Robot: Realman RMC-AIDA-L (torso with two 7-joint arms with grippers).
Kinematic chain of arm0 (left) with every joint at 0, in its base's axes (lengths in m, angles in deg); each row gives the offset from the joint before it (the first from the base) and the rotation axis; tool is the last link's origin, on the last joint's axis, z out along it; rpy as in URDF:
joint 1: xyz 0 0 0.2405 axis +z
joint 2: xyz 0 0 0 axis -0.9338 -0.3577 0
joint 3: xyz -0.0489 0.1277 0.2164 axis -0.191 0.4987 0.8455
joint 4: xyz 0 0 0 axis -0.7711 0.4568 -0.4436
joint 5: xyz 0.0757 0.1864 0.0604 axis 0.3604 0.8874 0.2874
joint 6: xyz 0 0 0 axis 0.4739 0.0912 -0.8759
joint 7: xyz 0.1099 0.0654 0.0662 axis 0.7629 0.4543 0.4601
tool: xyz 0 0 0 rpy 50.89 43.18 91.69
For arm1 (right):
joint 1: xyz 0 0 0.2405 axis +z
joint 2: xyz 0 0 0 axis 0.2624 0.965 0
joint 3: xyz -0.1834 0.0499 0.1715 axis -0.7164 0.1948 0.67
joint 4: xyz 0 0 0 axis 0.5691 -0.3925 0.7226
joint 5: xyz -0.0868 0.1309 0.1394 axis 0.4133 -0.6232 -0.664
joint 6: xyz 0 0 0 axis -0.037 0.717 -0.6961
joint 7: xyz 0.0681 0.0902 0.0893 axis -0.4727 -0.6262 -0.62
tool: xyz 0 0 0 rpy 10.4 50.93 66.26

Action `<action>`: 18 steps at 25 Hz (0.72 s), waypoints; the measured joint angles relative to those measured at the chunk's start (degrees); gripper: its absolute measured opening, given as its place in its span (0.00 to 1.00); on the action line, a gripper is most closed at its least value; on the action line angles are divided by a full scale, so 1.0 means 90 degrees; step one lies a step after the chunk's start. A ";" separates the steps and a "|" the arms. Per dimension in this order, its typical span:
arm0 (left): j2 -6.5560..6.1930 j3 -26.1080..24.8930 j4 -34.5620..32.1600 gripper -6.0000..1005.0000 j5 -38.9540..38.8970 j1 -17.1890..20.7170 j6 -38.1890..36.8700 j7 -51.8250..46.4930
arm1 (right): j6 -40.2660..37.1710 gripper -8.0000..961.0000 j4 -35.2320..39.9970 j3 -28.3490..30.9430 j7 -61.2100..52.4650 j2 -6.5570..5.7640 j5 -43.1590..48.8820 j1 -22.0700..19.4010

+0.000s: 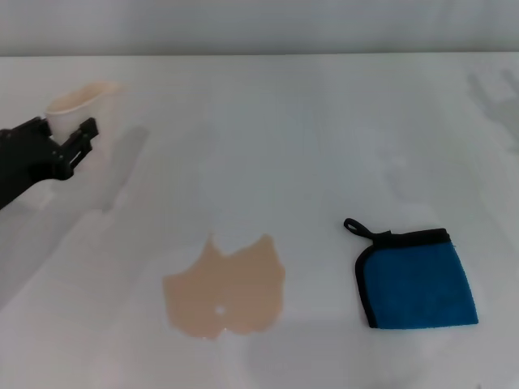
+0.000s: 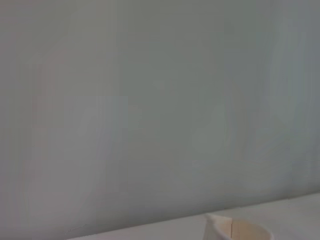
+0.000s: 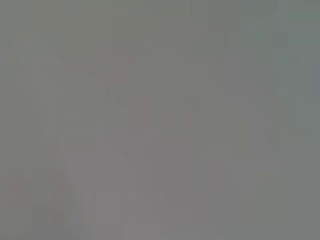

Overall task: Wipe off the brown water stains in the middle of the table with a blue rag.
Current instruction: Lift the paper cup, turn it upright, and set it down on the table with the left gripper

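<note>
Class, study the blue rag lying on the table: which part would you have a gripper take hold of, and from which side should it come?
Pinch the small bright blue cloth rag with black edge trim near its middle, coming straight down from above. It lies flat on the white table, so no edge offers itself from the side. Its black loop looks too thin. The tan puddle-shaped brown water stains lie apart, leaving room.

We are looking at a wide white bench [image 1: 324,121] and at three things. A white paper cup [image 1: 77,105] is at the left claw [image 1: 77,146], its rim just behind the black fingers; whether they are touching it we cannot tell. The brown water stains [image 1: 227,288], a flat tan puddle with a jagged edge and a tiny white dot, are lying well nearer us and to the right of that claw. The blue rag [image 1: 415,282], black-trimmed with a small loop, is lying farther right still, apart from the puddle.
</note>
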State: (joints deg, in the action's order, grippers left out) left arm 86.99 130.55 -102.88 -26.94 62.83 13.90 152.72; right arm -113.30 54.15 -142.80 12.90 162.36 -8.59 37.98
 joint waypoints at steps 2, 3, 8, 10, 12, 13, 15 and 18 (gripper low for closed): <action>0.0000 0.0037 0.0493 0.40 -0.0757 -0.0025 0.0029 0.0675 | -0.0001 0.87 0.0000 0.0035 0.0005 0.0000 0.0000 -0.0001; 0.0000 0.0045 0.0649 0.40 -0.0978 -0.0039 0.0050 0.0854 | -0.0001 0.87 0.0000 0.0055 0.0009 0.0001 0.0004 -0.0001; 0.0000 0.0054 0.2228 0.40 -0.2670 -0.0432 0.0601 0.2530 | 0.0007 0.87 0.0000 0.0125 0.0051 0.0026 0.0021 0.0018; 0.0000 0.0056 0.2945 0.40 -0.3326 -0.0675 0.1015 0.3281 | 0.0033 0.87 0.0000 0.0126 0.0052 0.0030 0.0021 0.0054; 0.0000 0.0056 0.3309 0.40 -0.3617 -0.0813 0.1165 0.3582 | 0.0065 0.87 0.0000 0.0128 0.0053 0.0039 0.0022 0.0085; 0.0000 0.0055 0.3558 0.40 -0.3793 -0.0922 0.1242 0.3752 | 0.0074 0.87 0.0000 0.0129 0.0053 0.0043 0.0022 0.0097; 0.0000 0.0056 0.3792 0.40 -0.3924 -0.1045 0.1286 0.3861 | 0.0082 0.87 0.0000 0.0131 0.0053 0.0051 0.0022 0.0110; 0.0001 0.0045 0.4044 0.40 -0.3970 -0.1188 0.1278 0.3930 | 0.0124 0.87 0.0000 0.0133 0.0053 0.0062 0.0020 0.0146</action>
State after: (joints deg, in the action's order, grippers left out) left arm 87.00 130.96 -66.49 -62.67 52.14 25.40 188.09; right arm -112.18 54.15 -141.60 13.38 162.92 -8.42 39.29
